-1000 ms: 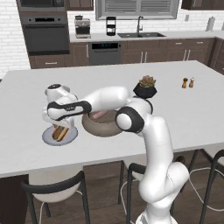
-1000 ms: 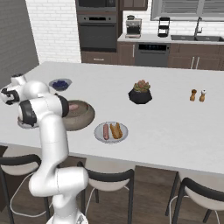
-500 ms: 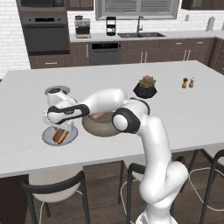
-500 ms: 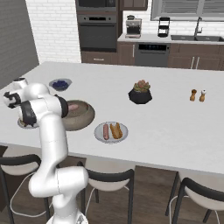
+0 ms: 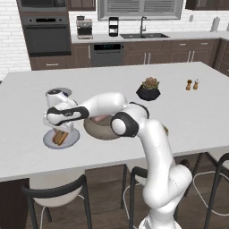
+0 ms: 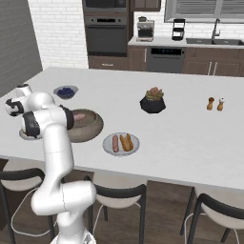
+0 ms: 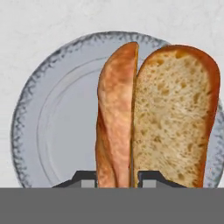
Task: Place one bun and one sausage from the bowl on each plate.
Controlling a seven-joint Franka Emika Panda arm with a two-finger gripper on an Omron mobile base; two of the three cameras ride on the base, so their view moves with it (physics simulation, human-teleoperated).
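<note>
Risk lies in the release: your gripper (image 7: 117, 178) pinches the bun (image 7: 153, 113) low over the left plate (image 7: 52, 131), close beside the bowl (image 5: 103, 129). Lift before the fingers part and you may drag the bun off the rim.

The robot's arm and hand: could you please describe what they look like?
The arm is glossy white, built of rounded tubular segments with dark joint rings and a black-ringed white disc cap at the elbow. The hand is white with a black band and two small dark fingertips. Small white lettering is visible on the black band.
</note>
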